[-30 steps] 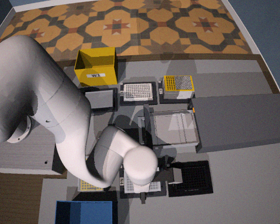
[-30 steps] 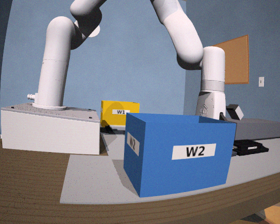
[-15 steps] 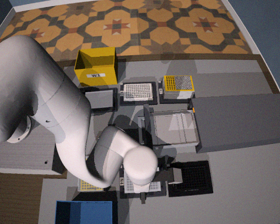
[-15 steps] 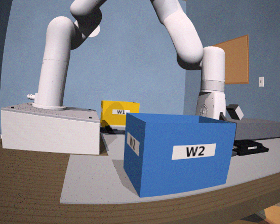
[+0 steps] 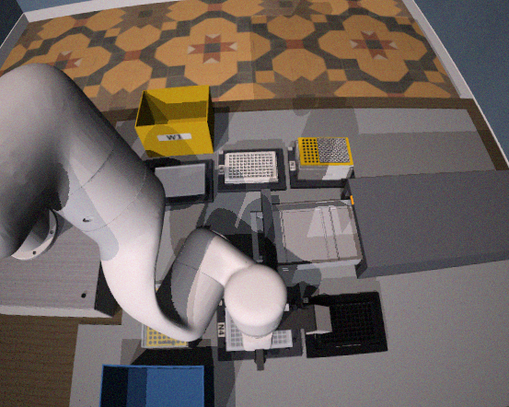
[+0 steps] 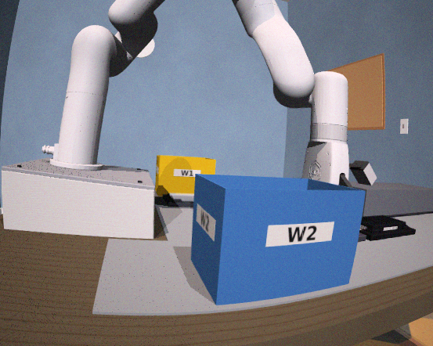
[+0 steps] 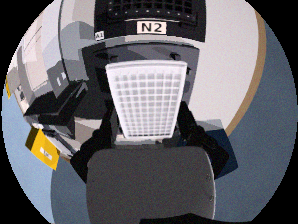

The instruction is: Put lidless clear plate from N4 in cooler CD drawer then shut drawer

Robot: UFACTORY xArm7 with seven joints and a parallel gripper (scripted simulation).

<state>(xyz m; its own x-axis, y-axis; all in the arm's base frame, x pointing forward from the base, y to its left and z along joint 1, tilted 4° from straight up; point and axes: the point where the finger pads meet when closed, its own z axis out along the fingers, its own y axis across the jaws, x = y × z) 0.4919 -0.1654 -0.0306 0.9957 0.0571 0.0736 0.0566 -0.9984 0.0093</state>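
Observation:
The clear plate (image 7: 148,102) is a white-gridded well plate without a lid, lying in the dark nest N4 (image 5: 221,328). My gripper (image 7: 147,110) is shut on it, with one finger on each long side. In the top view the arm's wrist hides most of the plate (image 5: 280,338). The cooler CD (image 5: 439,221) is a grey housing on the right. Its drawer (image 5: 319,232) stands open toward the arm's base and holds nothing. The bar handle (image 5: 266,216) is at the drawer's front, and the amber lamp (image 5: 352,200) is lit.
The black plate in nest N2 (image 5: 352,322) lies right beside N4. The blue bin W2 (image 5: 154,384) stands at the front and the yellow bin W1 (image 5: 177,120) at the back. The tip box (image 5: 324,154), a white plate (image 5: 250,166) and a grey lidded plate (image 5: 181,180) lie behind the drawer.

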